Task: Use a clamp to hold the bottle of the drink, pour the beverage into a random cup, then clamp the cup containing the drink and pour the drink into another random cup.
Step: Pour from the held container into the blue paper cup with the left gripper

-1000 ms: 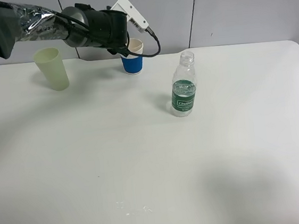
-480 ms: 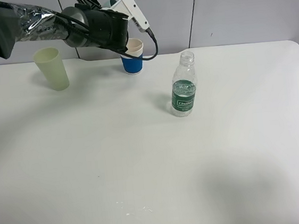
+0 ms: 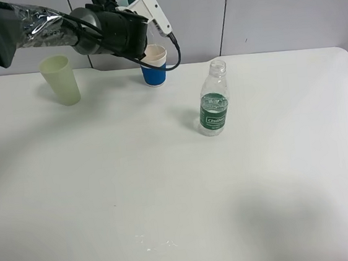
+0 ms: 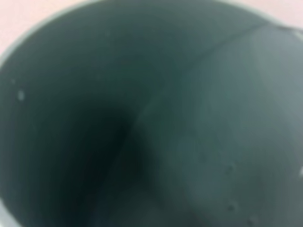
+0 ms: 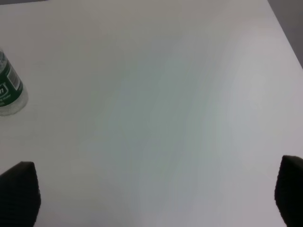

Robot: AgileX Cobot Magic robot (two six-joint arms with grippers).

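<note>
My left gripper (image 3: 109,1) is raised at the back of the table and shut on the teal cup (image 3: 127,0), of which only a sliver shows above the wrist. That cup hangs just above and left of the blue paper cup (image 3: 155,72). The left wrist view is filled by the teal cup's dark green inside (image 4: 142,123); I see clear liquid in it, reaching the rim. The bottle (image 3: 213,101) stands upright and uncapped at mid-table, also seen in the right wrist view (image 5: 7,90). My right gripper (image 5: 154,191) is open over bare table and does not show in the high view.
A pale yellow-green tapered cup (image 3: 60,80) stands at the back left. A few small droplets (image 3: 155,244) lie near the front of the white table (image 3: 167,187). A grey panelled wall runs behind the table.
The left wrist has rolled and lifted slightly over the paper cup, so the teal cup's edge now shows above the arm. Bottle and other cups have not moved.
</note>
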